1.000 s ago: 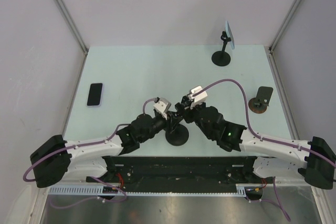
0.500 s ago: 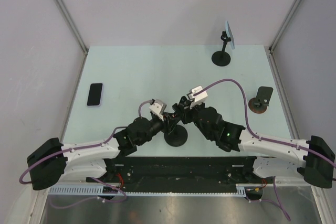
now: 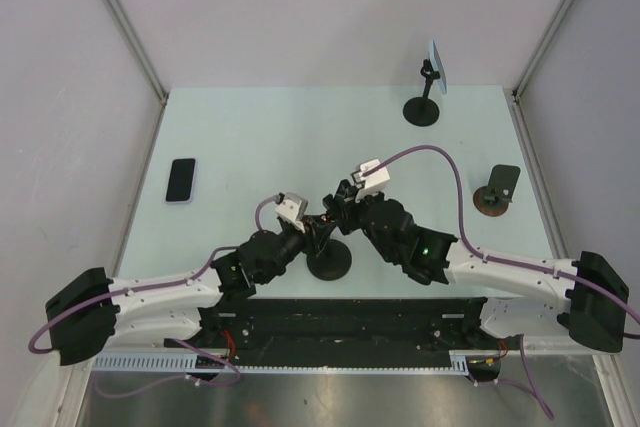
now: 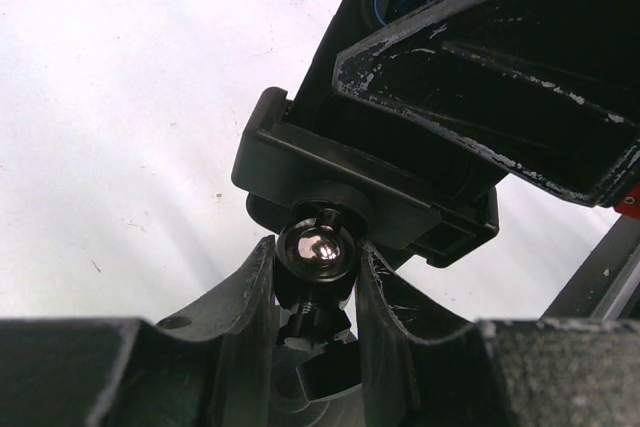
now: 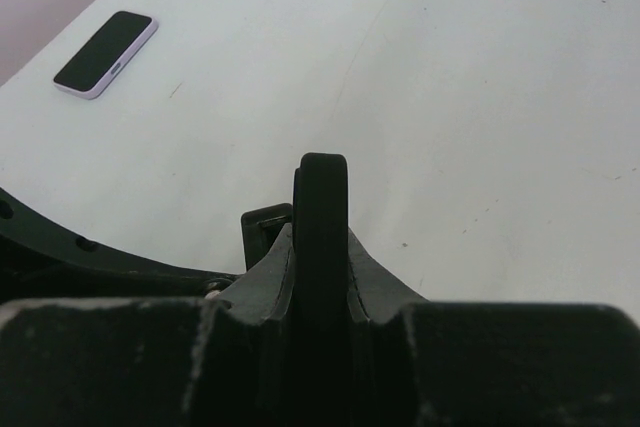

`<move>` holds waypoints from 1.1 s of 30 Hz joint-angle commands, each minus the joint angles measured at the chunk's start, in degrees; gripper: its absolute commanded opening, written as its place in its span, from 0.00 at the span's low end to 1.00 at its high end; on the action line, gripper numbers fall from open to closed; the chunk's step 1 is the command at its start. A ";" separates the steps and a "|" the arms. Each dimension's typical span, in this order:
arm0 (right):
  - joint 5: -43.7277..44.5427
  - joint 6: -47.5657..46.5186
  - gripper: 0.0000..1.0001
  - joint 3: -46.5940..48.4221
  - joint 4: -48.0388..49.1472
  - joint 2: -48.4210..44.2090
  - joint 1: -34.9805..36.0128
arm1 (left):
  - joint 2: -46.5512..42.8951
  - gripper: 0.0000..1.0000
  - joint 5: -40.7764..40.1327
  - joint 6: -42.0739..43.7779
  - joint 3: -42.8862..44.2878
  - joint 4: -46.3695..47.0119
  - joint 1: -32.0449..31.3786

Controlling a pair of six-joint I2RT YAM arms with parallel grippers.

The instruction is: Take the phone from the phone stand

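Removal step | left claw (image 4: 315, 267) pinches stand (image 4: 330, 182) at its ball joint (image 4: 313, 250) | right claw (image 5: 321, 247) grips phone (image 5: 321, 197) edge-on | best: brace stand, draw phone straight out.

One camera overhead, one on each wrist

The overhead view looks steeply down from above and behind the near edge, far enough off to take in the whole worktop (image 3: 300, 137). The left wrist view looks along the left fingers (image 4: 250, 297), very close on the stand (image 4: 313, 247). The right wrist view looks past the right fingers (image 5: 268, 272) and the phone (image 5: 321, 207) across the worktop toward a loose phone (image 5: 105, 51), which the overhead view also shows.
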 commanded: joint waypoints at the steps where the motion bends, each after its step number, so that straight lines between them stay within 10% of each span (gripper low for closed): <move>1: 21.57 -5.78 0.00 1.87 -4.06 -3.59 -7.25 | -0.50 0.00 -5.19 -2.31 -2.61 -8.63 0.08; 9: 22.71 -5.43 0.00 3.01 -2.30 -0.42 -8.13 | 1.09 0.00 -6.58 -1.52 -1.38 -8.02 -3.43; 22: -4.63 -9.55 0.00 0.29 -6.77 -9.47 -11.74 | -5.42 0.00 -14.13 0.68 -4.02 -13.81 1.13; 33: 24.11 -18.25 0.00 0.38 6.02 -1.74 -5.41 | -2.00 0.00 -11.95 0.60 0.64 -13.12 -6.85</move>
